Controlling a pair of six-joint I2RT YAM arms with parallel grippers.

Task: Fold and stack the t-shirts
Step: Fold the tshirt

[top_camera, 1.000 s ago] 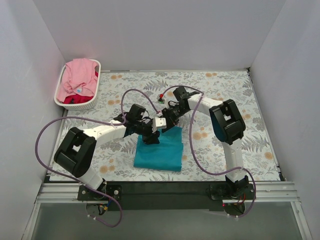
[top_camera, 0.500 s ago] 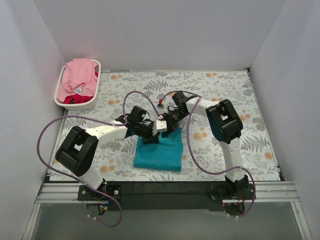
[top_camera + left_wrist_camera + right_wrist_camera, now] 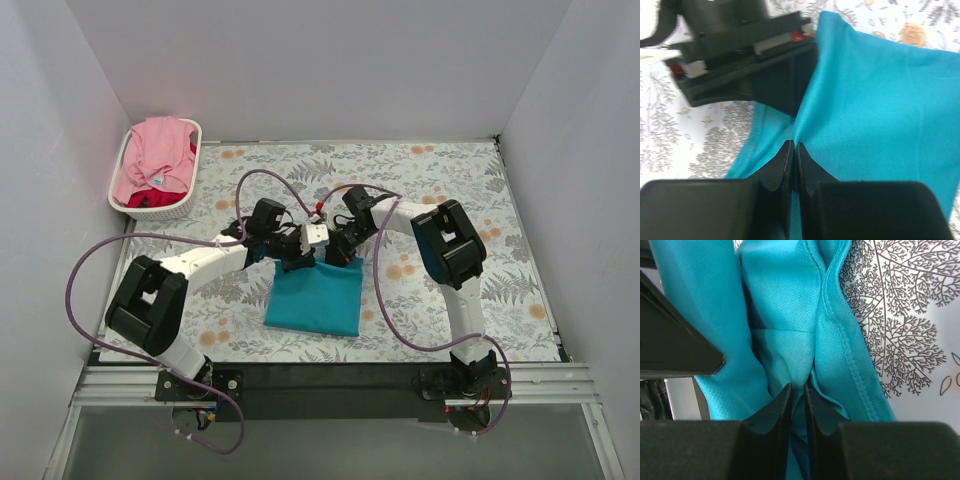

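The teal t-shirt (image 3: 315, 298) lies as a folded rectangle on the floral table near the front middle. My left gripper (image 3: 298, 262) is shut on its far left edge, and my right gripper (image 3: 338, 255) is shut on its far right edge; both lift that edge a little. The left wrist view shows the teal cloth (image 3: 875, 100) pinched between the shut fingers (image 3: 781, 162). The right wrist view shows bunched teal cloth (image 3: 785, 305) and a hem gripped in the shut fingers (image 3: 775, 410). The pink t-shirt (image 3: 157, 155) lies in the basket over the red t-shirt (image 3: 140, 199).
A white slatted basket (image 3: 165, 209) stands at the back left of the table. White walls close in the table on the left, back and right. Purple cables loop over both arms.
My left gripper has moved away from me with the teal shirt's far edge. The teal rectangle has slid a little further back and its far edge is raised.
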